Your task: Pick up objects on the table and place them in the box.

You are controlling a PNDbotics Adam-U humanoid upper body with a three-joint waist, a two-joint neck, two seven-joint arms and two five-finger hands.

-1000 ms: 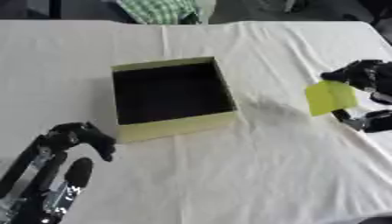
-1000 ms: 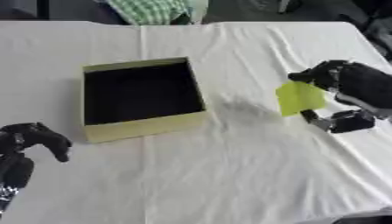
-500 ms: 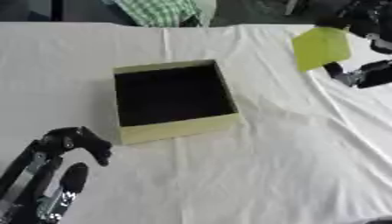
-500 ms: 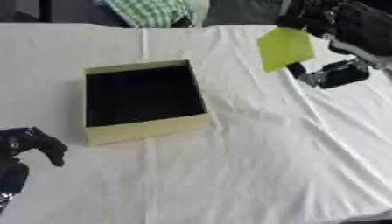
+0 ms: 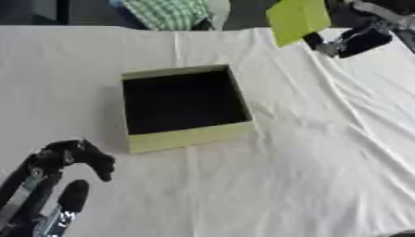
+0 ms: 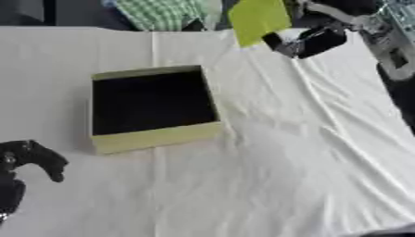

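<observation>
Our right hand pinches the yellow-green card in its fingers; the box lies below-left, so we carry it there.

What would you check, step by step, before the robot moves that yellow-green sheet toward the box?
1. Sheet held: ok. The right robot hand holds the yellow-green sheet up in the air.
2. Sheet over the box: not ok. It hangs beyond the far right corner of the box, not above the opening.
3. Box open: ok. No lid, and the dark inside shows.
4. Box empty: cannot tell. The inside is too dark to see.
5. Left robot hand out of the way: ok. It rests near the lower left corner, fingers curled, holding nothing, apart from the box.
6. Path clear: ok. Only white cloth lies between sheet and box.
</observation>
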